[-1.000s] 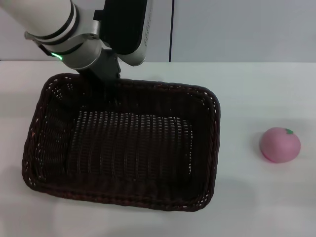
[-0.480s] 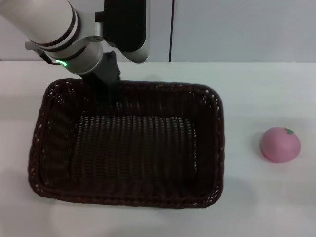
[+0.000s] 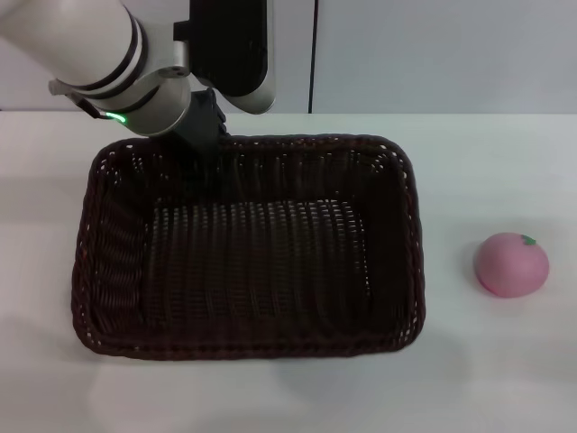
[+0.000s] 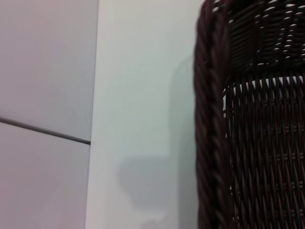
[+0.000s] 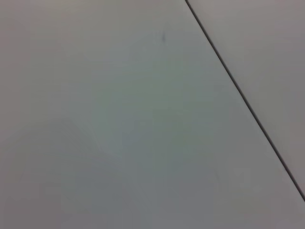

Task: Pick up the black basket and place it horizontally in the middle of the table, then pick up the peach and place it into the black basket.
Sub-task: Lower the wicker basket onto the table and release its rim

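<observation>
The black basket sits in the middle of the white table with its long side running left to right, and it is empty. My left gripper reaches down from the upper left and is shut on the basket's far rim near its left end. The fingers are dark against the weave. The left wrist view shows the braided rim close up over the table. The pink peach lies on the table to the right of the basket, apart from it. My right gripper is out of view.
A grey wall with a dark vertical seam stands behind the table's far edge. The right wrist view shows only a pale surface crossed by a dark line.
The basket has turned and shifted to the right with my left gripper, from slanted to level with the table edge. The peach has not moved.
</observation>
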`<state>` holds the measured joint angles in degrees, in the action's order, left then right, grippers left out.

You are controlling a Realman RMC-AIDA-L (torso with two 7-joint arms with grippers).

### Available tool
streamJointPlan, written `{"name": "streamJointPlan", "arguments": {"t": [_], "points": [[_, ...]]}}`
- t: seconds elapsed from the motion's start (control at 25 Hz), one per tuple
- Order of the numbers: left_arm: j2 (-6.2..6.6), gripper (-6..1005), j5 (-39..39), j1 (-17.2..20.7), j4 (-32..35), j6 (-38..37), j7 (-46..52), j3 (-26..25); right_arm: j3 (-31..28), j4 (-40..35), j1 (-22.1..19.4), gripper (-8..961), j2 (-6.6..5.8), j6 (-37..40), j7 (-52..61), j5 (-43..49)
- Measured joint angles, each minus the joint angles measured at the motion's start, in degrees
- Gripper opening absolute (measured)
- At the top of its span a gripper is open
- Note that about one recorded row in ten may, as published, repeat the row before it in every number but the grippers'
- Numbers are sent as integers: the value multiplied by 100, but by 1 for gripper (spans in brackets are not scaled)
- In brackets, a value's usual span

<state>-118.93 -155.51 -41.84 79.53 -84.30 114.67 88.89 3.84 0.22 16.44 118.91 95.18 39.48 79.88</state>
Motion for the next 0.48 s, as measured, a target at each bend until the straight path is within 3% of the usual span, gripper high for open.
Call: {"name": "streamJointPlan", "arguments": {"t": [0.12, 0.2, 0.4, 0.48], "points": [[10, 240, 25, 77, 58, 66, 14, -26, 4, -91, -29, 672, 0, 27, 117, 41], [15, 462, 45, 136, 124, 134, 33, -55, 27, -235, -51, 672, 0, 44, 277, 142], [37, 694, 581, 638, 664, 628, 38, -384, 85, -956, -148, 673, -4, 95, 1017, 620], [37, 694, 1114, 965, 909, 957, 30, -736, 137, -1386, -248, 673, -4, 256, 1279, 726]]}}
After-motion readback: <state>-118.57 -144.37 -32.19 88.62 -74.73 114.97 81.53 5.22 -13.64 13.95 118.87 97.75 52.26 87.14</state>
